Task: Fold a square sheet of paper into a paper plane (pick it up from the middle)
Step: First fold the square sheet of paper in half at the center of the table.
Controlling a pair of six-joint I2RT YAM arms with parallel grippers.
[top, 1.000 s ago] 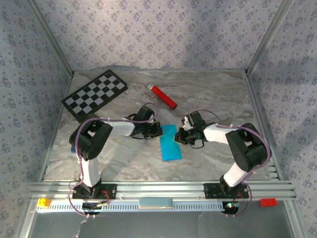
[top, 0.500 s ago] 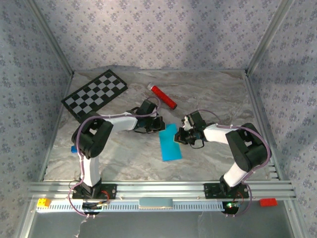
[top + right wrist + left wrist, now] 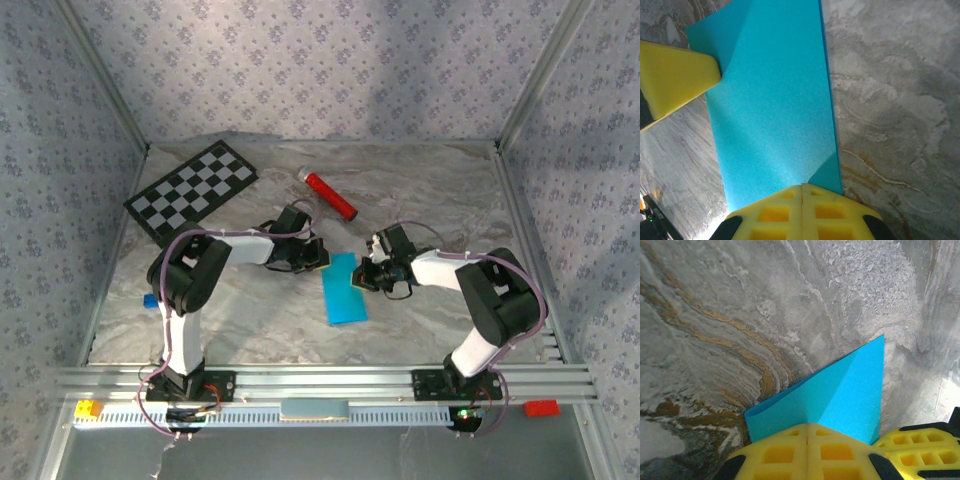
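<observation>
The square sheet of paper (image 3: pixel 343 290) lies at mid-table, bright cyan and folded into a narrow rectangle. Its far left corner is bent up along a slanted crease (image 3: pixel 840 395). My left gripper (image 3: pixel 322 258) is shut, and its yellow tips (image 3: pixel 807 426) rest on that bent corner. My right gripper (image 3: pixel 362 275) is also shut, its tips (image 3: pixel 801 187) on the sheet's right edge (image 3: pixel 770 100). In the right wrist view, a left finger (image 3: pixel 675 75) lies on the paper's far corner. The paper plane is out of view.
A red cylinder (image 3: pixel 330 195) lies just beyond the grippers. The checkerboard (image 3: pixel 192 190) sits at the far left. A small blue bit (image 3: pixel 148 299) lies by the left arm. Yellow (image 3: pixel 88 408) and red (image 3: pixel 540 407) blocks sit on the front rail.
My left gripper has shifted slightly at the sheet's far left corner. The right gripper and the sheet have stayed where they were.
</observation>
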